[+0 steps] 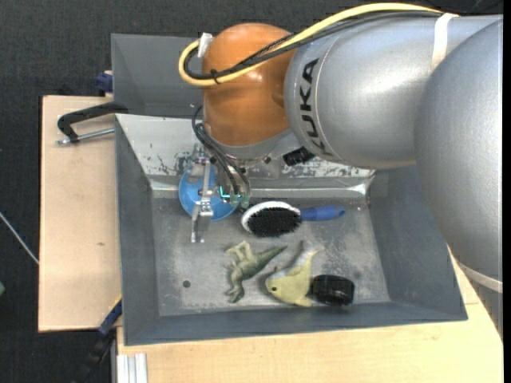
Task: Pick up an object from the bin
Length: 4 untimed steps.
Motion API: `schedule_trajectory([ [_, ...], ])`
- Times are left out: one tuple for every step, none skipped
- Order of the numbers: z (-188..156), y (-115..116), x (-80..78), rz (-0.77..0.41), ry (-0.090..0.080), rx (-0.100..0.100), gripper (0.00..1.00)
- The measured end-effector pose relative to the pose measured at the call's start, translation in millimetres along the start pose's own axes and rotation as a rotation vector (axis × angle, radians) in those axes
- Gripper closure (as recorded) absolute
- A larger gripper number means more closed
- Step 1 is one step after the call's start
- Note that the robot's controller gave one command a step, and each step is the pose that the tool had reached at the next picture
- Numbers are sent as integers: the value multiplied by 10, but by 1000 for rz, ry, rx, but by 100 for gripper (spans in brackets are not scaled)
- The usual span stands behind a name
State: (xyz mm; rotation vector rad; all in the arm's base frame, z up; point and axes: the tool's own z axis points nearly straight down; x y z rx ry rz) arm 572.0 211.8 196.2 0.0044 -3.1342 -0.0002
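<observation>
My gripper (198, 228) hangs below the orange wrist cover at the back left of the bin floor, its metal tip reaching down to the floor. Right behind it lies a round blue disc-shaped thing (192, 194), partly hidden by the gripper. Whether the gripper touches the disc I cannot tell. Just to the right lies a hairbrush (273, 219) with a black oval bristle head and a blue handle pointing right.
Toward the front of the bin lie a green toy dinosaur (246, 266), a pale yellow toy figure (294, 284) and a black round cap or wheel (332, 290). The big silver arm covers the bin's right and back. The front left floor is bare.
</observation>
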Motion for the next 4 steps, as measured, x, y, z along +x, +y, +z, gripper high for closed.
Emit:
schedule_trajectory([
  [1239, -1183, -284, -178, -14, -4, 0],
  [1217, -927, -288, -422, -18, 4, 0],
  [1204, -894, -293, -423, -21, -2, 100],
  [-375, -881, -173, -432, -23, 1, 100],
])
